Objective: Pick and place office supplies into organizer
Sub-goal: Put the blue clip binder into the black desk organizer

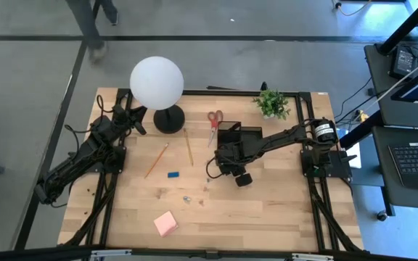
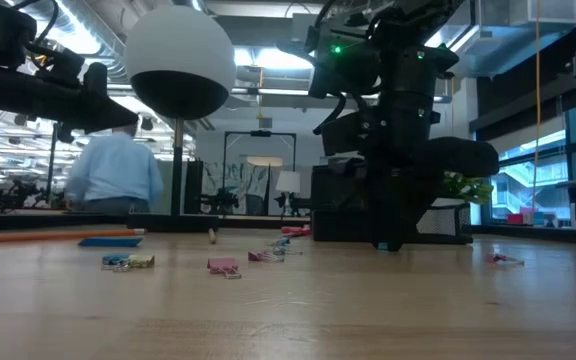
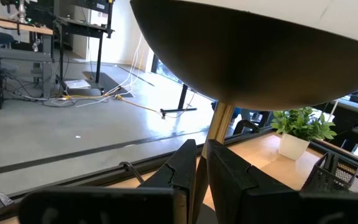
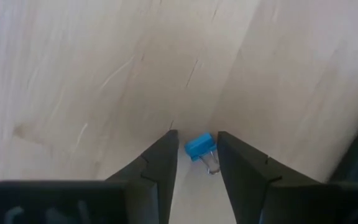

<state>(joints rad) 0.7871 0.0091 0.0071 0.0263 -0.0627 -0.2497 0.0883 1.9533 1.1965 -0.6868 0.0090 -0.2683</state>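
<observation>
My right gripper (image 1: 223, 165) points down at the table just in front of the black organizer (image 1: 239, 135), part open around a small blue binder clip (image 4: 199, 146). My left gripper (image 1: 133, 116) waits shut and empty beside the white globe lamp (image 1: 156, 83). Red-handled scissors (image 1: 215, 122) lie flat left of the organizer. Two pencils (image 1: 157, 159) (image 1: 189, 146), a blue eraser (image 1: 173, 174), a pink sticky-note pad (image 1: 165, 223) and a few more clips (image 1: 187, 197) lie on the table. The pens are not in view. My right gripper has the blue clip's body (image 4: 194, 148) between its two fingertips (image 4: 168, 154), coming from above and pointing down. The clip's wire handles (image 4: 212, 165) stick out toward the wrist. The clip lies on the table.
A green potted plant (image 1: 271, 104) stands at the far edge right of the organizer. The lamp's round black base (image 1: 169, 119) stands near my left gripper. Coloured clips (image 2: 223, 265) are scattered mid-table. A person (image 2: 116, 172) is in the room behind.
</observation>
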